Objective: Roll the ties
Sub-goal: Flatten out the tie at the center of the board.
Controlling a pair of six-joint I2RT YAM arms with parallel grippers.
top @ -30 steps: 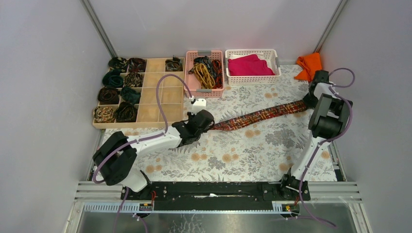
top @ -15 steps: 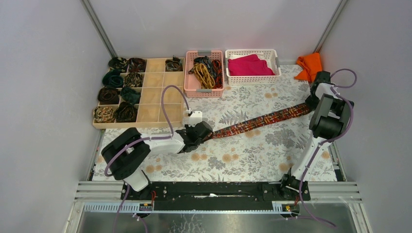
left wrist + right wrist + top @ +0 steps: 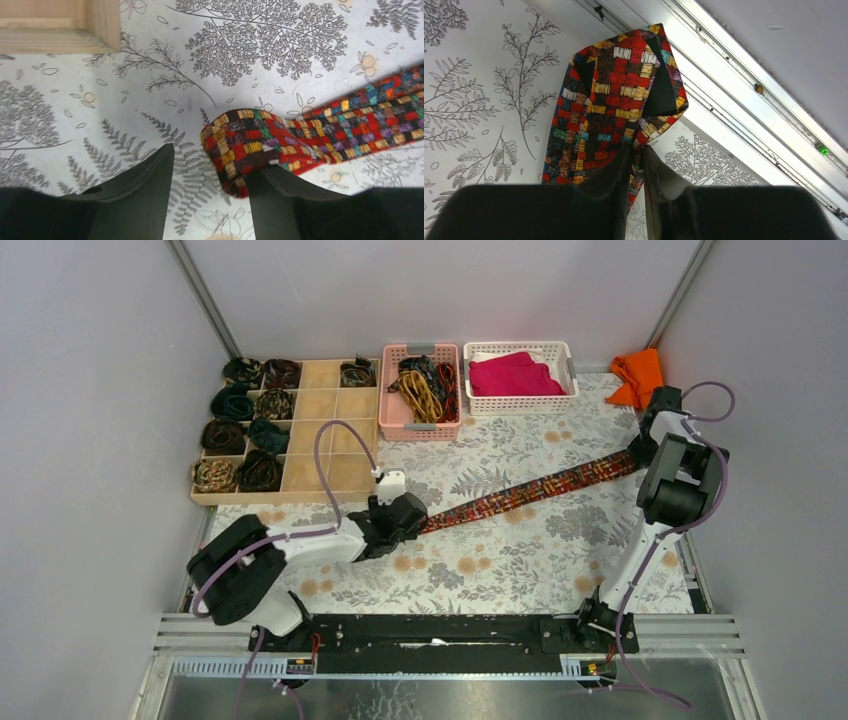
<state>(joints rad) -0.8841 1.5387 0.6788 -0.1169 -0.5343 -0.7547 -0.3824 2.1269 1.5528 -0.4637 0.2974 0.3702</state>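
The red-orange-and-dark tie (image 3: 530,490) lies stretched flat on the floral surface (image 3: 500,570), running diagonally from near the middle out to the far right. Its narrow end is folded over on itself in front of the left arm (image 3: 310,540). In the left wrist view that folded end (image 3: 240,150) rests against the inner face of one finger (image 3: 280,200), while the other finger (image 3: 145,195) stands well apart from it: the left jaws are released, with bare surface showing between them. At the far right, the right arm (image 3: 670,480) reaches down over the tie's wide end. In the right wrist view the pointed end (image 3: 619,90) stands up off the surface, with its edge pinched between the nearly closed right jaws, which are grasping the tie. A metal rail (image 3: 734,115) runs just beyond that tip.

At the far left sits a wooden divided tray (image 3: 350,470), whose left compartments hold rolled ties (image 3: 245,430); its corner (image 3: 60,25) is close beside the left jaws. Right of it, a pink basket (image 3: 390,415) holds a tangle of loose ties (image 3: 425,388), and a white basket (image 3: 520,405) holds a magenta cloth (image 3: 512,375). An orange cloth (image 3: 638,375) lies in the far right corner, just behind the right arm.
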